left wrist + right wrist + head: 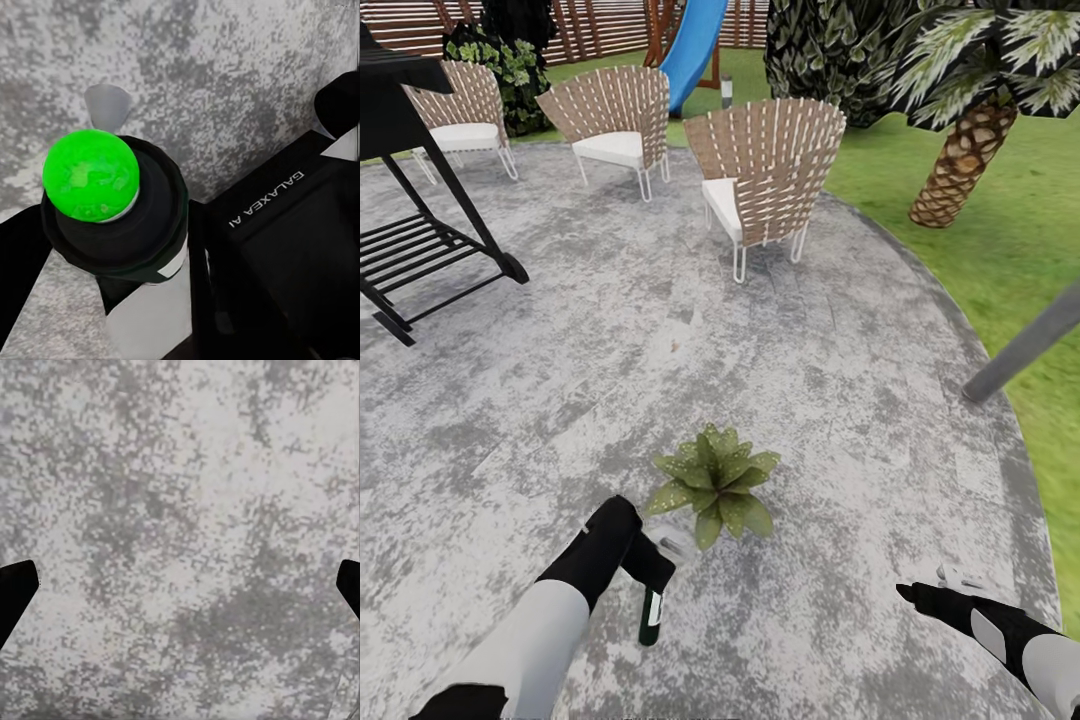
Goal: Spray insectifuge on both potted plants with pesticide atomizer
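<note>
Clearly "GALAXEA AI" lettering, left gripper (150, 247), pesticide atomizer (112, 210)

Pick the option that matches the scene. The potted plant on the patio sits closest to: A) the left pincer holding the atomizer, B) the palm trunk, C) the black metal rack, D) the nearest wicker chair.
A: in the head view the potted plant sits right next to the left pincer, which grips the pesticide atomizer; the chair, palm and rack stand much farther off.
</note>
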